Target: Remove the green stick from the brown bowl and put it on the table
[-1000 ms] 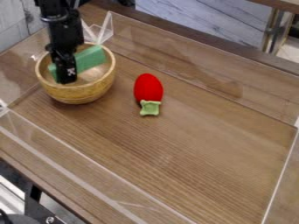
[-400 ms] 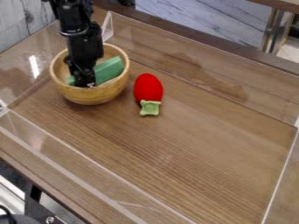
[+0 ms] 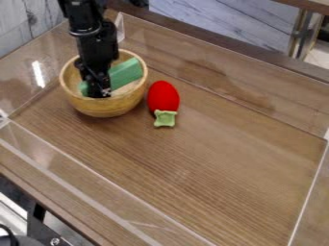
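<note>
Gripping the stick inside the bowl, upper left, the gripper sits partly closed; next, lift clear onto worktop.

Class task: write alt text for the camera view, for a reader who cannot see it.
A black gripper reaches straight down into a brown bowl and grips a green stick lying inside. The bowl stands on a wood-grain table, touching a red strawberry-like toy.

view: single camera | position: raised, off the table corner | facing: obliquely down | range: moderate
</note>
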You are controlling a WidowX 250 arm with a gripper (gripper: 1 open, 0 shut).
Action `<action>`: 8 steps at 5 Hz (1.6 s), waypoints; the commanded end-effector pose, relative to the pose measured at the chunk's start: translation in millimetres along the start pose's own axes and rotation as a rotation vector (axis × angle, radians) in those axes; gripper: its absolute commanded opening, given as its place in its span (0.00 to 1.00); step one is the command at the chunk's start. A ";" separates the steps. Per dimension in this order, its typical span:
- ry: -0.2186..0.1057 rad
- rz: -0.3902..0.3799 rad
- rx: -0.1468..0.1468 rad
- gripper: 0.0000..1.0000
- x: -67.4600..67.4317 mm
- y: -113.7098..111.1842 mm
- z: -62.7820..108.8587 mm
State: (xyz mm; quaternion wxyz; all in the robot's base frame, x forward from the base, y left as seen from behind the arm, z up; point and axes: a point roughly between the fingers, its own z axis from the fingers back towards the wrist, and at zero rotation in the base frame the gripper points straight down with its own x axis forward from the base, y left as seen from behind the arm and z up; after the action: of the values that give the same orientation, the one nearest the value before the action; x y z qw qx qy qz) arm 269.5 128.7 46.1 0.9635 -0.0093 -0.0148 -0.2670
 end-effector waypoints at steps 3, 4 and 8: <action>-0.070 0.169 0.033 0.00 12.5 5.7 4.0; -0.083 0.167 0.023 0.00 17.4 5.0 5.8; -0.227 0.128 0.052 0.00 35.6 -29.9 62.5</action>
State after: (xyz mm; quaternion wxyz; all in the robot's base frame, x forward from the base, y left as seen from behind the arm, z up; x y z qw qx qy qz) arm 278.4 85.2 96.8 0.9732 -0.0278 -0.1094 -0.2001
